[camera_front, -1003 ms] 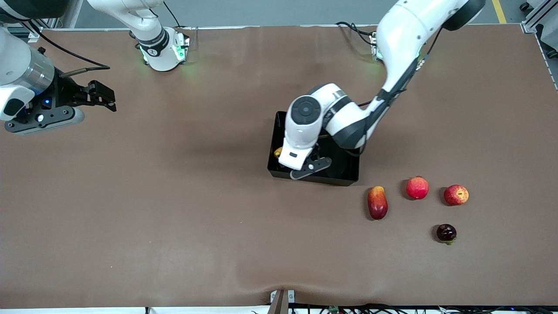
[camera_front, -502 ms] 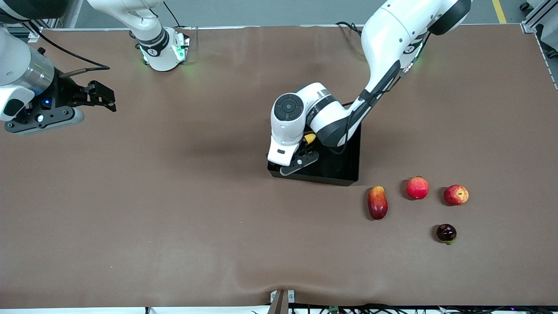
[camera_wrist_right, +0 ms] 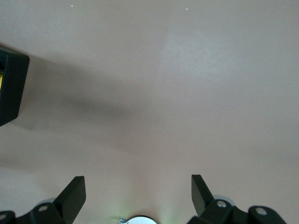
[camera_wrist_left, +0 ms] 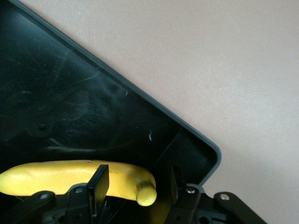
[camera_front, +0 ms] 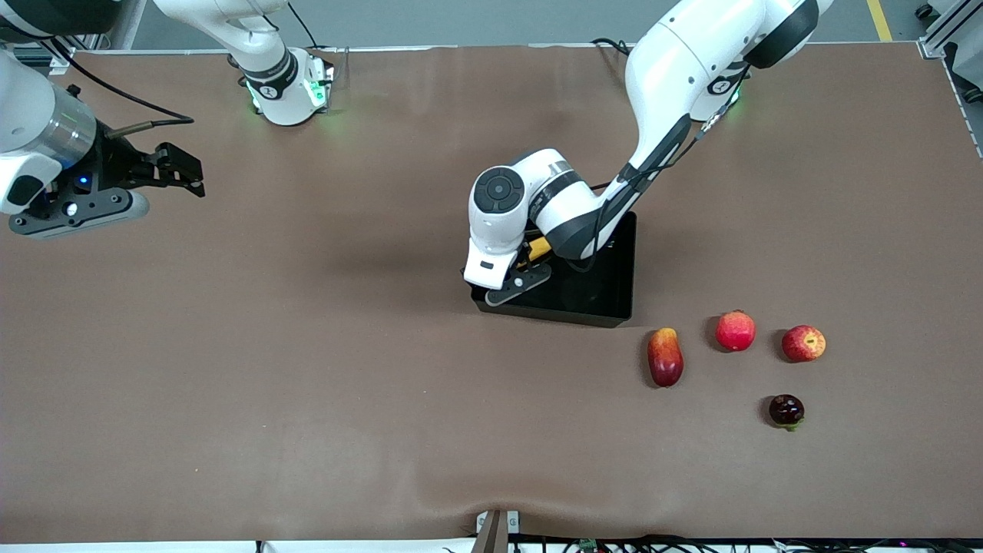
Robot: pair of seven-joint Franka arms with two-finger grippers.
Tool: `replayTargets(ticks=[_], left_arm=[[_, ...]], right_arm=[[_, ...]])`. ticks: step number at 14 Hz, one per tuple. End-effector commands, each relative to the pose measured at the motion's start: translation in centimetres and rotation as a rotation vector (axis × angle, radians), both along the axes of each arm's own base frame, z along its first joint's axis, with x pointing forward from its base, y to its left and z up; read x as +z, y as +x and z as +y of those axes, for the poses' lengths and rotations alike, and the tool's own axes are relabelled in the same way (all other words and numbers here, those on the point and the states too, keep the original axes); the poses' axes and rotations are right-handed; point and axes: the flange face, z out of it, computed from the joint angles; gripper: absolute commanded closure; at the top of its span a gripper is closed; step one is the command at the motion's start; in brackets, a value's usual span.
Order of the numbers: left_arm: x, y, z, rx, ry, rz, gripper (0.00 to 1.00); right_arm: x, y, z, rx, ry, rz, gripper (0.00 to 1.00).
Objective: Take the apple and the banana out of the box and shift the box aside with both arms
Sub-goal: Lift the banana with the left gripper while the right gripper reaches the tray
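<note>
A wide table is covered edge to edge by a brown cloth, slightly rippled near the front camera's edge, where cables and a small bracket are seen. Grey floor and a yellow line are glimpsed past the arms' bases, and each base is lit green.

A black box is set about mid-table, somewhat toward the left arm's end. The left gripper is lowered over the corner of the box that is nearest the front camera on the right arm's side. In the left wrist view its fingers are spread apart, and a yellow banana is seen lying on the box floor, with one finger just at its tip; whether they touch cannot be told.

Four fruits are laid on the cloth nearer the front camera than the box, toward the left arm's end: a long red-and-yellow fruit, a red apple, a red apple with yellow patches, and nearest the camera a dark round fruit.

The right gripper is held waiting above bare cloth at the right arm's end, its fingers wide apart.
</note>
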Motion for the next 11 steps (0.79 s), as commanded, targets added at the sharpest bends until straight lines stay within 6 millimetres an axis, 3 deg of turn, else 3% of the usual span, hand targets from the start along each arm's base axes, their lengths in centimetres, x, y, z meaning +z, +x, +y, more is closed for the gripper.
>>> replayTargets(ticks=[1, 6, 9, 11], left_arm=[[-0.6, -0.1, -1.1, 0.035, -0.024, 0.000, 0.39], [-1.0, -0.8, -1.8, 0.020, -0.029, 0.000, 0.51], [-0.9, -0.7, -1.7, 0.014, -0.032, -0.003, 0.73], [-0.8, -0.6, -1.8, 0.002, -0.036, -0.007, 0.95]], right_arm=[[0.1, -0.2, -0.2, -0.004, 0.002, 0.007, 0.00], [0.1, -0.2, -0.2, -0.004, 0.002, 0.007, 0.00], [0.1, -0.2, -0.2, -0.004, 0.002, 0.007, 0.00], [-1.3, 0.5, -0.1, 0.002, 0.000, 0.031, 0.00]])
